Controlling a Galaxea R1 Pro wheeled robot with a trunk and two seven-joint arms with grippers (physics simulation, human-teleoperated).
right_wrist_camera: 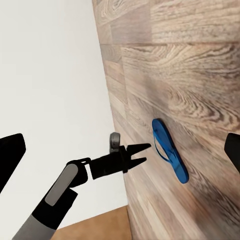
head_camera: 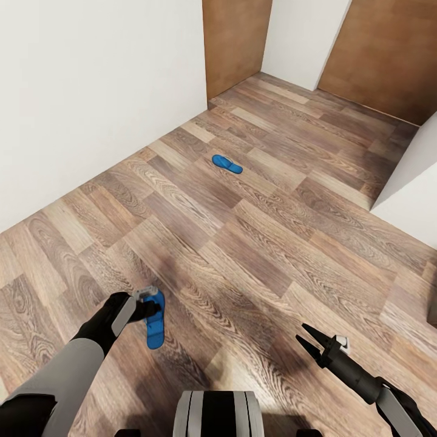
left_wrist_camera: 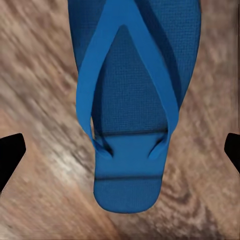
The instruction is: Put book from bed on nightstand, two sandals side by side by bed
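- The robot's trunk (head_camera: 218, 413) is cut off by the lower edge of the head view, and both arms run out of the picture at the corners.
- The left tool (head_camera: 155, 308) hangs just above the near sandal (head_camera: 155, 328) on the wood floor (head_camera: 255, 255). Its fingers cover the sandal's upper end in the head view, so whether they touch it cannot be told from there.
- In the left wrist view the sandal (left_wrist_camera: 132, 115) lies between the two dark fingertips (left_wrist_camera: 10, 152), which sit at the picture's opposite edges: the left tool is spread wide and grips nothing. One end of the sandal is cut off by the frame.
- This sandal is bright blue, flat, with a V-shaped strap and a finely textured sole; the floor around it looks blurred.
- In the right wrist view the left tool (right_wrist_camera: 142, 154) is seen with its fingers parted just beside the sandal (right_wrist_camera: 170, 150).
- The right tool (head_camera: 312, 341) is held over bare floor, well apart from the sandal, its fingers spread open and empty.
- The far sandal (head_camera: 227, 164) lies alone in mid-floor, small, its strap hard to make out.
- Beyond it, white walls (head_camera: 91, 91) and brown doors (head_camera: 233, 42) are cut off at the top.
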